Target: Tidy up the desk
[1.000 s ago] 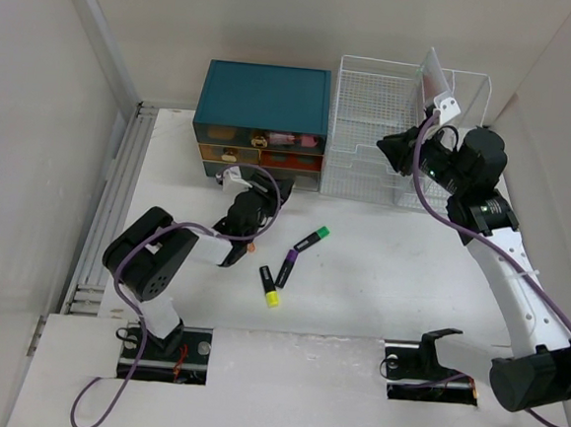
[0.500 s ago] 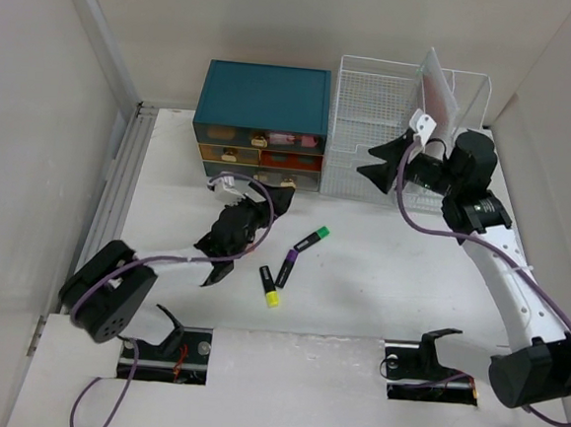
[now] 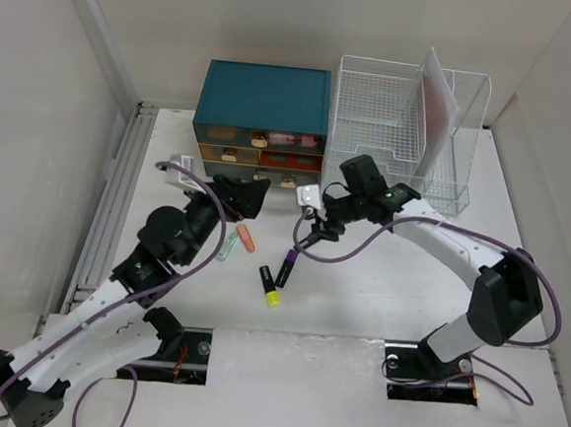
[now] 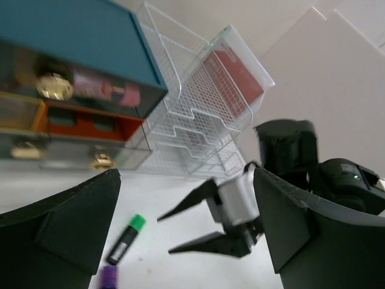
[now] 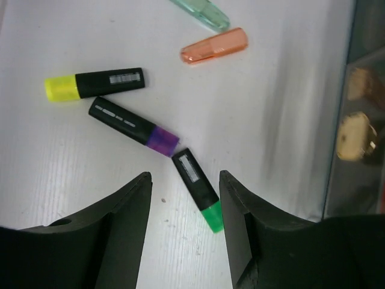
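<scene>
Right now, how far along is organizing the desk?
Done: a folder stands in the wire rack. In hand: nothing gripped; the right tool is open over the green marker, the left tool open and empty. Left: that marker, the purple marker, the yellow marker, an orange piece and a clear piece lie loose on the desk.

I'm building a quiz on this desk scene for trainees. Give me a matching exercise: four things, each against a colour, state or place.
Things:
1 drawer box
2 rack
3 right gripper
4 yellow marker

Matches:
a open
b nearest the desk's near edge
c teal
d holds a folder

Pairs: 1c, 2d, 3a, 4b
</scene>
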Motion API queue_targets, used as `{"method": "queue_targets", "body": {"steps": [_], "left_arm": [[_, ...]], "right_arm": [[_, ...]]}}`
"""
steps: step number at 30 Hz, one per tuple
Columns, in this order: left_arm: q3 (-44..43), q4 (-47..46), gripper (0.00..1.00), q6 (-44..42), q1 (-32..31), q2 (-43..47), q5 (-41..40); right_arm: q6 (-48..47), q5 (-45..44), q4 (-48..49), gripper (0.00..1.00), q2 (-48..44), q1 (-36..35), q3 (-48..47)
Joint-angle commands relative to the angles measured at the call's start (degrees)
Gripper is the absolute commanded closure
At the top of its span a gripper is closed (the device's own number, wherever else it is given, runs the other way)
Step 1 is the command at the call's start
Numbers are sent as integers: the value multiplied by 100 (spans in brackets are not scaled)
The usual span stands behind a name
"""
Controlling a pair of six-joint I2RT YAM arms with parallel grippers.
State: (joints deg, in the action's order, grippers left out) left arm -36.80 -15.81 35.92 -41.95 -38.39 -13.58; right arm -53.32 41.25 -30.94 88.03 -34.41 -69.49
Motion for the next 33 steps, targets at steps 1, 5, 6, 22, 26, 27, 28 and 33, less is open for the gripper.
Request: {"method": "queue_targets", "body": {"steps": [1, 5, 6, 22, 26, 27, 28, 33], "left_arm": [[-1020, 1842, 10, -1814, -23, 174, 5], [-1173, 2548, 10, -2686, -23, 296, -582], [-876, 2548, 11, -2783, -23, 402, -906], [-108, 1687, 16, -3091, 29, 1932, -698], [-56, 1687, 16, -3091, 29, 2046, -698], [-56, 1687, 16, -3091, 29, 2046, -698], [-56, 1687, 16, -3091, 29, 2046, -698], [-56, 1687, 16, -3091, 29, 2046, -698]], "right_arm": [[-425, -705, -88, 46, 38, -363, -249], [-294, -1321, -17, 46, 599, -671, -389], [-293, -1531, -78, 46, 706, -724, -389], [-240, -2543, -255, 46, 1814, -988, -706], [-240, -2745, -255, 46, 2025, -988, -706], [-240, -2798, -255, 46, 2025, -988, -706], [-240, -2798, -255, 46, 2077, -988, -706], [-293, -2859, -255, 46, 2131, -988, -706]]}}
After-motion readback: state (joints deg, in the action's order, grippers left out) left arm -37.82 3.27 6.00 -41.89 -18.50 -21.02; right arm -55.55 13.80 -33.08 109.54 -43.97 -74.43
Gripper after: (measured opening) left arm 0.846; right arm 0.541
